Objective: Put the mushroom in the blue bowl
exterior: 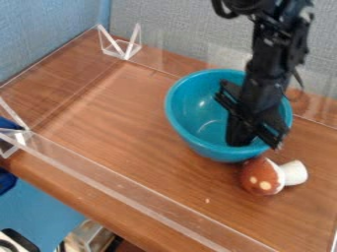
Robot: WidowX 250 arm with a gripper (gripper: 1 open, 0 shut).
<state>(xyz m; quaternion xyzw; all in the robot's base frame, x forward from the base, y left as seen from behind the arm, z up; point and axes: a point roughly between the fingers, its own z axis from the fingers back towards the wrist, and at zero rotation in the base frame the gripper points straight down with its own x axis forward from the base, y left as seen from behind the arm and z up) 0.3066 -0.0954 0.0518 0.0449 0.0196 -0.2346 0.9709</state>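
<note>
Near the right edge of the wooden worktop, a blue bowl is seen standing upright. It is round and shiny, and its inside looks bare where it can be seen. A black robot arm is seen reaching down from the top of the view. The hand is pointed straight down at the right side of the bowl, with its fingers inside the rim. Part of the rim is hidden behind it. The hand is clenched, and nothing is seen gripped in it.

The mushroom is found on the worktop, just beside the bowl, toward the near right corner. It is lying on its side. Its reddish-brown cap with pale spots is turned toward the bowl, and its short white stem is pointed toward the right edge. The mushroom is outside the bowl. It lies just below the tip of the hand, with the side of the bowl between the two.

A low clear wall is set around the edges of the worktop. One clear triangle-shaped prop is seen at the far left corner, and another at the left edge. A grey backdrop is seen behind the far edge.
</note>
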